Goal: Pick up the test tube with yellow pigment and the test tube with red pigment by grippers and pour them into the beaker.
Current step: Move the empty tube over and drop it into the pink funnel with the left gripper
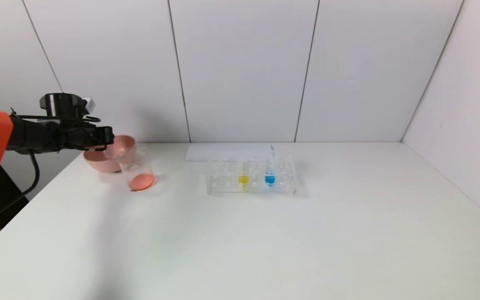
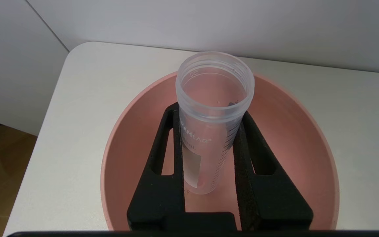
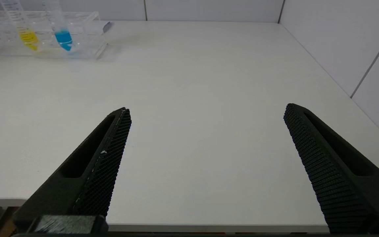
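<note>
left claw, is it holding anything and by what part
The left claw grips an emptied clear tube around its mid-body, below the rim, over the pink bowl. The right claw holds nothing.

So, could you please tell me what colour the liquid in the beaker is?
Pinkish red-orange, pooled at the bottom of the beaker; the head view shows it best.

Pink bowl [image 1: 106, 160]; clear beaker [image 1: 138, 172], red-orange liquid; yellow test tube [image 1: 243, 178], blue test tube [image 1: 270, 178]; black grippers [image 2: 209, 138], white table [image 1: 265, 233]

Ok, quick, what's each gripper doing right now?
Left gripper: closed on an empty test tube, over the pink bowl.
Right gripper: open, holding nothing, above the table.
</note>
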`<state>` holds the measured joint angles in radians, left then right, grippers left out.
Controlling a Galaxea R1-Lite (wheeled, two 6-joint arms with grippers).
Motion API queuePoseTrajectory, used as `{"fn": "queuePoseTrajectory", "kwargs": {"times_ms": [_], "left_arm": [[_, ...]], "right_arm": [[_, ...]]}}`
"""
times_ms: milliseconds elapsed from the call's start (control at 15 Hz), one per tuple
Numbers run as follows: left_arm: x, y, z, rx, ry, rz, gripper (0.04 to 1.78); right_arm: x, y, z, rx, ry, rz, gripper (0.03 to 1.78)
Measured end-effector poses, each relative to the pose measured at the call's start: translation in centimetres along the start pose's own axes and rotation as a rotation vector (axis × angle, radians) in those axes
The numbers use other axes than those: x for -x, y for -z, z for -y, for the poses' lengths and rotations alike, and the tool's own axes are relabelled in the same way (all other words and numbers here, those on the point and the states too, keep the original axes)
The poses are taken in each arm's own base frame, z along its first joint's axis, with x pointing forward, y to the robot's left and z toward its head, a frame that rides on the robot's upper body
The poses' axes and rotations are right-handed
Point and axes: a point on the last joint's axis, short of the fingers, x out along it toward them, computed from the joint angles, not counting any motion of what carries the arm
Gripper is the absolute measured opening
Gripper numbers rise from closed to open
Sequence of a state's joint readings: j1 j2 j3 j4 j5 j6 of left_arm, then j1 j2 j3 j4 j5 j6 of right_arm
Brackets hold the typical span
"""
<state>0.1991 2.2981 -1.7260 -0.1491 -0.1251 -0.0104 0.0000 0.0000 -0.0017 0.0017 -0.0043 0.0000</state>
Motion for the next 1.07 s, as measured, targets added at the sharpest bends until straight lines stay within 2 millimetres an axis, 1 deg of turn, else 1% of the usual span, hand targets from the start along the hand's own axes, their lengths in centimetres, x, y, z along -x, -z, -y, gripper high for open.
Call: {"fn": "queuePoseTrajectory", "kwargs": {"times_ms": [1067], "left_arm": [[-0.06, -0.28, -0.70, 0.003, -0.012, 0.009, 0.44]], "right_arm": [[0.00, 0.00, 0.00, 0.000, 0.000, 0.000, 1.70]]}}
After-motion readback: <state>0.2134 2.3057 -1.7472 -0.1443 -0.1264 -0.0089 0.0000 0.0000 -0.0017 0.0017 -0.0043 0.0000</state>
